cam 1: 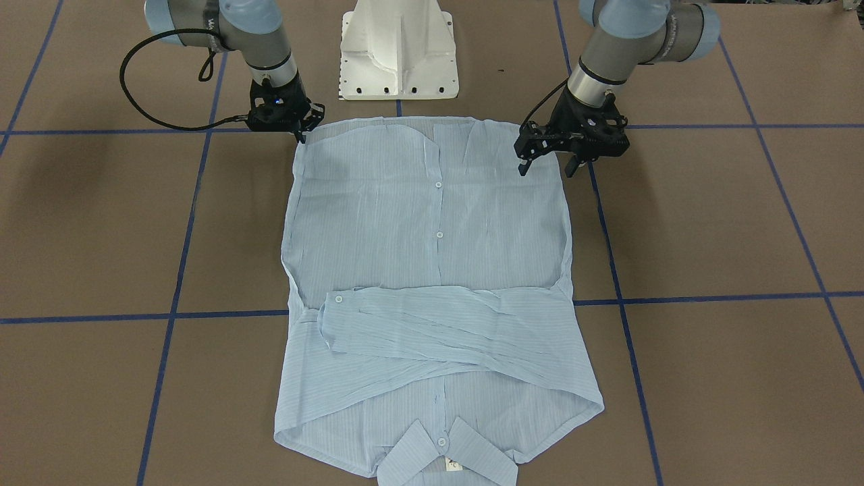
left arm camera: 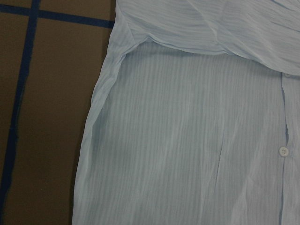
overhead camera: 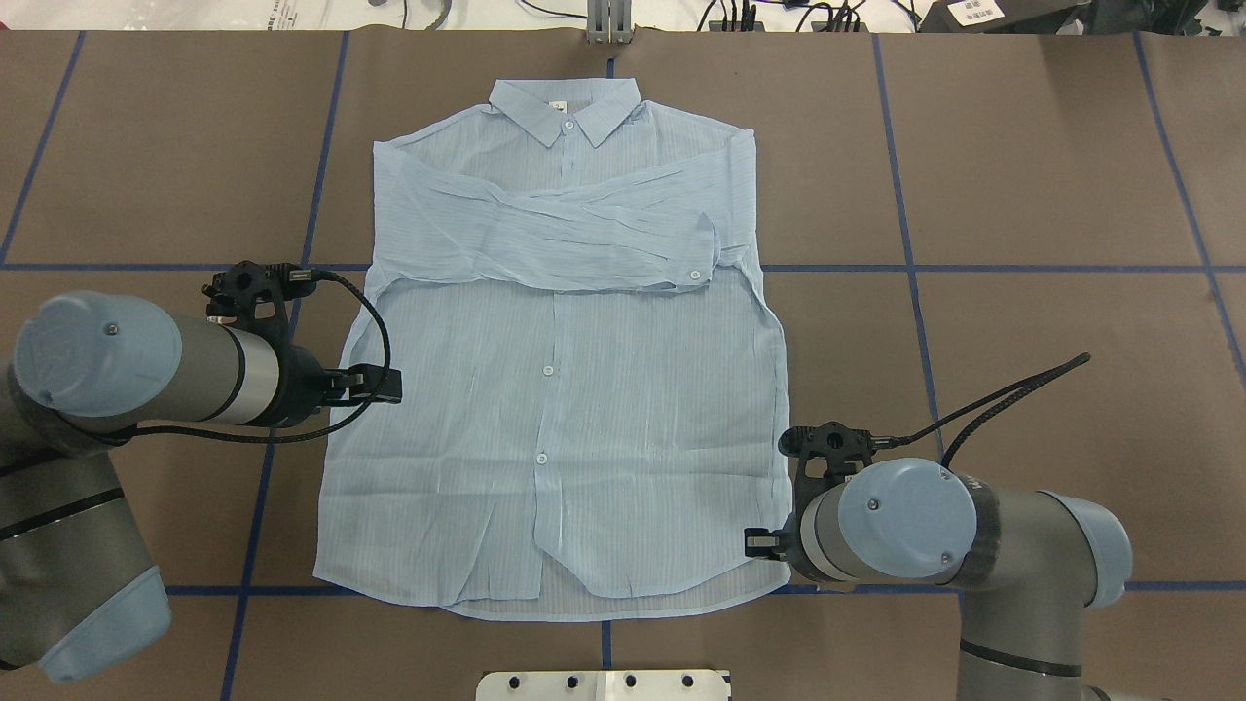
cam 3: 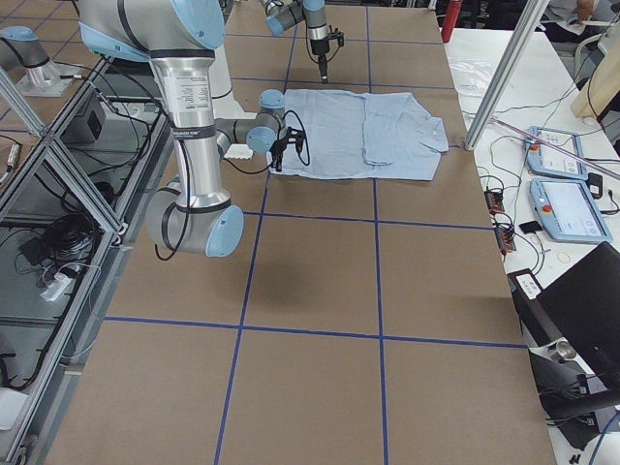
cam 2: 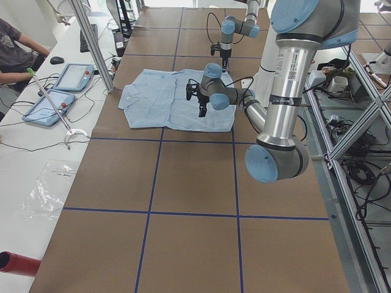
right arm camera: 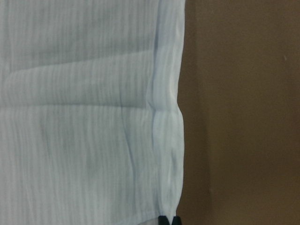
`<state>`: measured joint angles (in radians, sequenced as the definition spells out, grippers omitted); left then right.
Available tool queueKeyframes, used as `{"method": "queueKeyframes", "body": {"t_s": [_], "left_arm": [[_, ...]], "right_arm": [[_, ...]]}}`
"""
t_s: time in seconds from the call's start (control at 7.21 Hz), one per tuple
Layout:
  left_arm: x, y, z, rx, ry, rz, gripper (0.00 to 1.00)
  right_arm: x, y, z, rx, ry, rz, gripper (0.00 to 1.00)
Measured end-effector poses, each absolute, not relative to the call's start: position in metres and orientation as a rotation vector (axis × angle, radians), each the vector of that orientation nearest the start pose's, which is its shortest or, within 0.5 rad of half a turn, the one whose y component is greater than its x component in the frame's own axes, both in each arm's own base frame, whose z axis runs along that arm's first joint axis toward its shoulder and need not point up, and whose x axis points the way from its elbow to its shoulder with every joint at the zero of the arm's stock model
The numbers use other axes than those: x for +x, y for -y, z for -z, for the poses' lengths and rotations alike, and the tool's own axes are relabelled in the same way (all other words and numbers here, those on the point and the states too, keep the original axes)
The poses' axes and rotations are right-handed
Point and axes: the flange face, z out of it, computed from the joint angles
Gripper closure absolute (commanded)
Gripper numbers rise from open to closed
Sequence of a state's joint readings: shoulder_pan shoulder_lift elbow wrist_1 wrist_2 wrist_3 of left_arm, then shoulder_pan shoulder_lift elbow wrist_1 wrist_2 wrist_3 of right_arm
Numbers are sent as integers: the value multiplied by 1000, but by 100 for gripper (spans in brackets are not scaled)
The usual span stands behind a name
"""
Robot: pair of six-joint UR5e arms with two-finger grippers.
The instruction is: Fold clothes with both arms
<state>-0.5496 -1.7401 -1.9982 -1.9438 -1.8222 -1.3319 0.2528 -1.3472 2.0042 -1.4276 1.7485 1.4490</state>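
Right gripper [cam 1: 300,137] pinches shirt [cam 1: 432,270] corner; left gripper [cam 1: 545,171] spread.

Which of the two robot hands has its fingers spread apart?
The left hand, over the shirt's side edge: its two fingers stand wide apart. The right hand, at the hem corner, has its fingertips pressed together.

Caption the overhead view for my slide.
Light-blue shirt, sleeves folded across chest; left hand at its side, right hand at hem corner.
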Motion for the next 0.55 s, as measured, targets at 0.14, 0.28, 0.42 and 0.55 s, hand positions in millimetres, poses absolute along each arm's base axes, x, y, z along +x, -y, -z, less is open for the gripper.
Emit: {"method": "queueKeyframes", "body": {"t_s": [0.14,0.28,0.42,0.55], "left_arm": [[393,365,-345,139,-977,182,0],[389,351,-363,118,-999,201,0],[387,330,-381,86,-1033,217,1],[391,309,-393,42,-1047,232,1]], "right_arm": [[-496,249,-330,-10,824,-55,100],[-495,250,-327,-5,829,-59,100],[-493,252,-325,-2,833,-62,100],[-490,254,-323,-1,839,-65,100]]}}
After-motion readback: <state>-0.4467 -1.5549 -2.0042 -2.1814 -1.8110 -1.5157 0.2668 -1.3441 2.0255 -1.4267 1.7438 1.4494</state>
